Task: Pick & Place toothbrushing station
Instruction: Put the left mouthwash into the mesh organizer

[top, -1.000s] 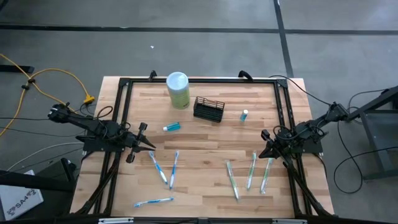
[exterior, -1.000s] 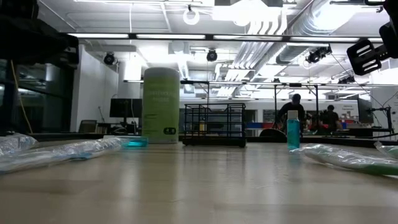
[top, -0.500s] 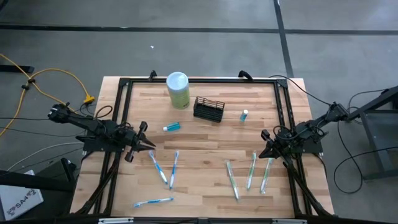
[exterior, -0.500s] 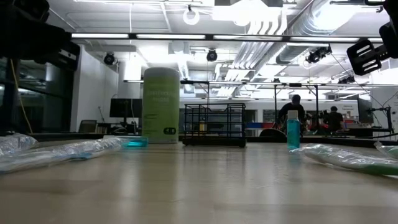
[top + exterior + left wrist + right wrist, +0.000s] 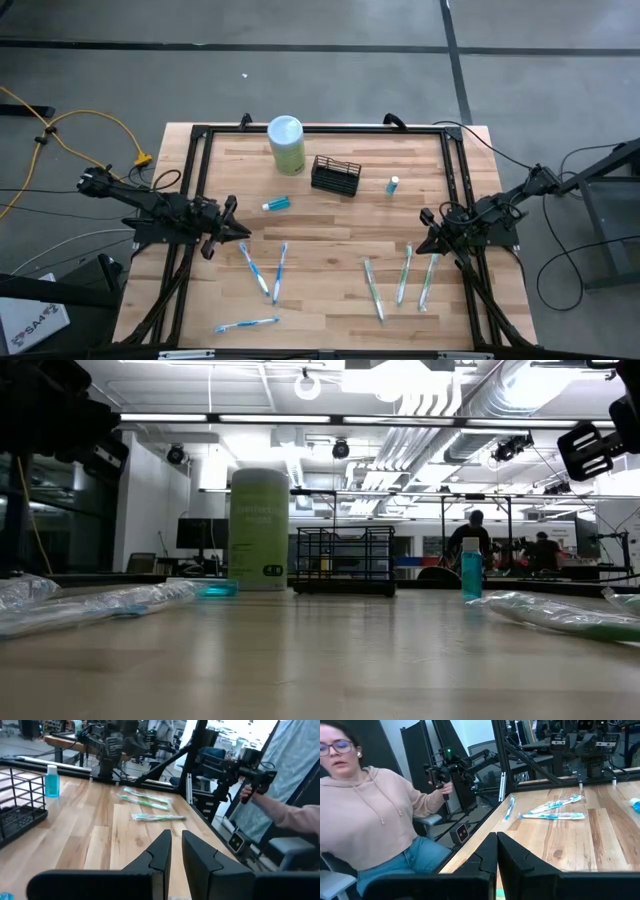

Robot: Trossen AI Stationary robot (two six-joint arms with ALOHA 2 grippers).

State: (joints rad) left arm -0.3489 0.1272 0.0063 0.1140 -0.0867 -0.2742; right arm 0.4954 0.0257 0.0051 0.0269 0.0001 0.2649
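The toothbrushing station (image 5: 336,176), a small black wire basket, stands on its base on the far middle of the wooden table. It also shows in the low view (image 5: 343,560) and at the edge of the left wrist view (image 5: 20,812). My left gripper (image 5: 243,232) hovers at the table's left edge, pointing level toward the right. Its fingers (image 5: 162,845) stand a narrow gap apart with nothing between them. My right gripper (image 5: 421,240) hovers at the right edge, shut and empty, its fingers (image 5: 490,847) closed together. Both are far from the station.
A pale green canister (image 5: 286,145) stands left of the station. A small blue bottle (image 5: 393,185) stands and a blue tube (image 5: 276,204) lies nearby. Wrapped blue toothbrushes (image 5: 258,270) lie near left and green ones (image 5: 405,272) near right. A seated person (image 5: 375,805) holds a controller beside the table.
My left gripper has rolled about its own pointing line while staying in place. Its gap shows no change. Nothing on the table has moved.
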